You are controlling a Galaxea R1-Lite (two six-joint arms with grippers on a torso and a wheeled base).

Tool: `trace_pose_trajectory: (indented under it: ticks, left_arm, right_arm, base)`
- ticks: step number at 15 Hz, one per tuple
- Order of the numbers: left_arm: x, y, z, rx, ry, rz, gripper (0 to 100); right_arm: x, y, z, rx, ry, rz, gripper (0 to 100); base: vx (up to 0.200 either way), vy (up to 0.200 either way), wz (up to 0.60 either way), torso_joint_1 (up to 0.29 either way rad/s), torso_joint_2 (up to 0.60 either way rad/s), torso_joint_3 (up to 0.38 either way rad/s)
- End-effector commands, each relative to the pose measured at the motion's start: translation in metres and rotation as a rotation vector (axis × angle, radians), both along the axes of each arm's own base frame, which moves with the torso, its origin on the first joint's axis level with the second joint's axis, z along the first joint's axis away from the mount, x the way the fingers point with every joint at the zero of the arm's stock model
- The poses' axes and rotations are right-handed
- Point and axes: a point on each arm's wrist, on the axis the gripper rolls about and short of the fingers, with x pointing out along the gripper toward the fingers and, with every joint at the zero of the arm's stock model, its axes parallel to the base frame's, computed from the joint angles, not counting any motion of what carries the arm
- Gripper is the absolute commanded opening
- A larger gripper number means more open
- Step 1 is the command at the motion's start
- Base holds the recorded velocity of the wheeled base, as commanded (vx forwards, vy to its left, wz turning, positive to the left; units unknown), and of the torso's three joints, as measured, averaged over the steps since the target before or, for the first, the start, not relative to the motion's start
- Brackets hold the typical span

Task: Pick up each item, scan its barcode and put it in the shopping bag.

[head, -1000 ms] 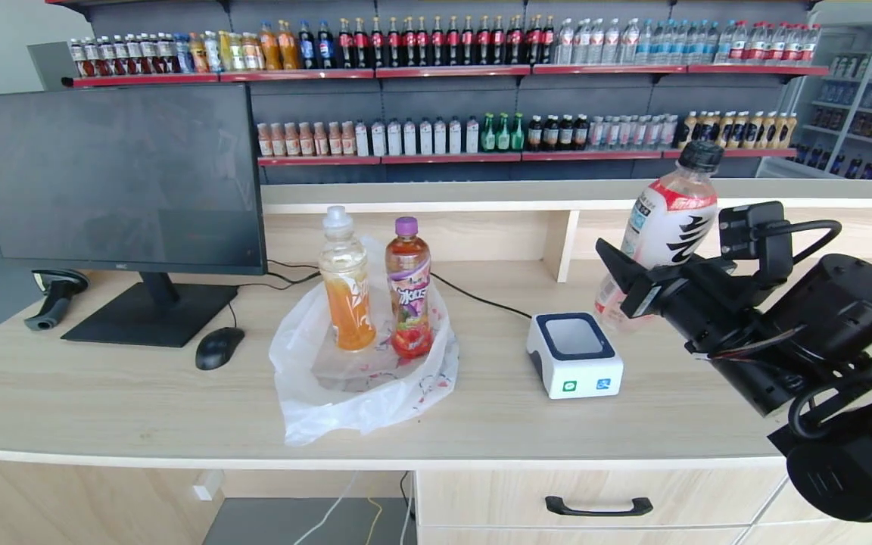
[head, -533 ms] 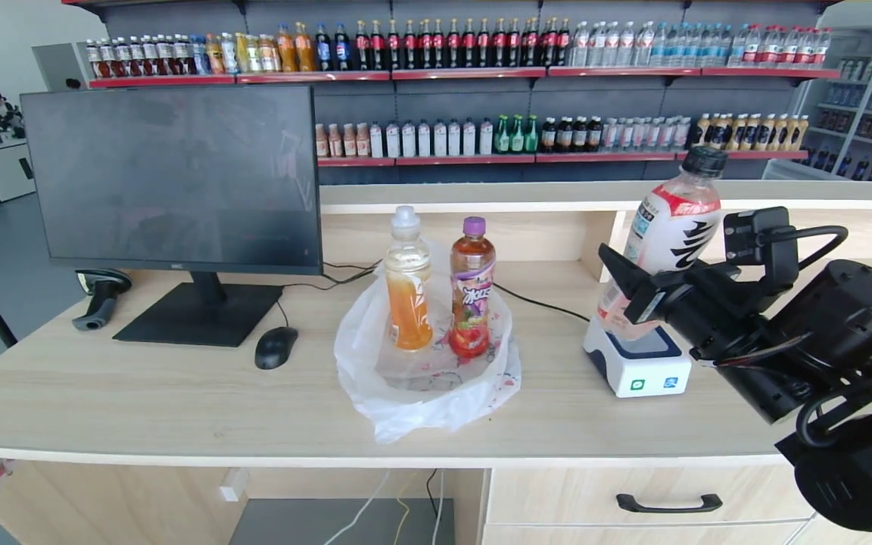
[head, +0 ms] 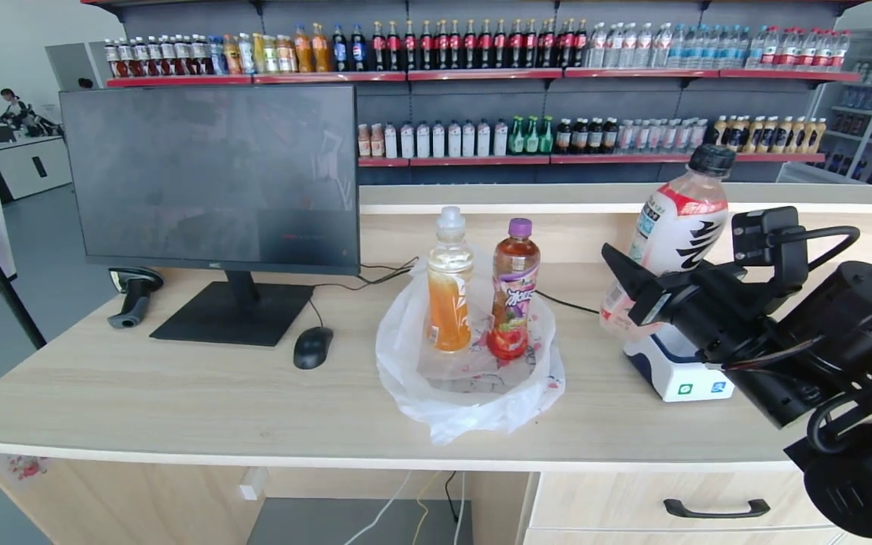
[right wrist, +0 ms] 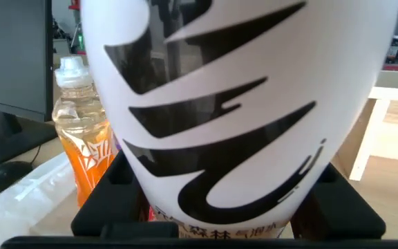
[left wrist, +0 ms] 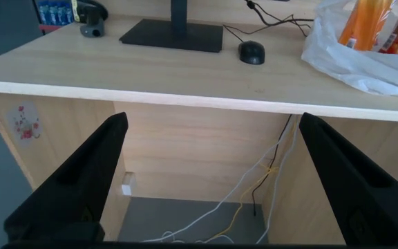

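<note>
Clamping black-capped, white-labelled clear plastic bottle in right gripper, tilted, just above white box scanner at far right. Holding left gripper spread wide, low on near side of light wooden counter.

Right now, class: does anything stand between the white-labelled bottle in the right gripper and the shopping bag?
Only a thin black cable lies flat on the counter between them. The white-labelled bottle, in the right gripper, is above the scanner. Inside the shopping bag, the purple-capped bottle stands on the nearer side.
</note>
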Motion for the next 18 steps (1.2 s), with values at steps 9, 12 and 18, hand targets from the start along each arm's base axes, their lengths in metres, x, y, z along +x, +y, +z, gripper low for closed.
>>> trace_pose_trajectory:
  ticks: [9, 12, 18]
  left_arm:
    - [0.000, 0.000, 0.000, 0.000, -0.001, 0.001, 100]
    - [0.000, 0.000, 0.000, 0.000, -0.001, 0.001, 100]
    - [0.000, 0.000, 0.000, 0.000, 0.000, 0.001, 100]
  right_arm:
    - [-0.027, 0.009, -0.001, -0.009, 0.019, 0.068, 0]
    - [-0.024, 0.018, -0.009, -0.021, 0.047, 0.092, 0]
    - [-0.009, 0.033, -0.042, -0.063, 0.146, 0.117, 0]
  base:
    - [0.000, 0.000, 0.20, 0.000, 0.00, 0.001]
    - [0.000, 0.000, 0.00, 0.000, 0.00, 0.000]
    - [0.000, 0.000, 0.00, 0.000, 0.00, 0.000]
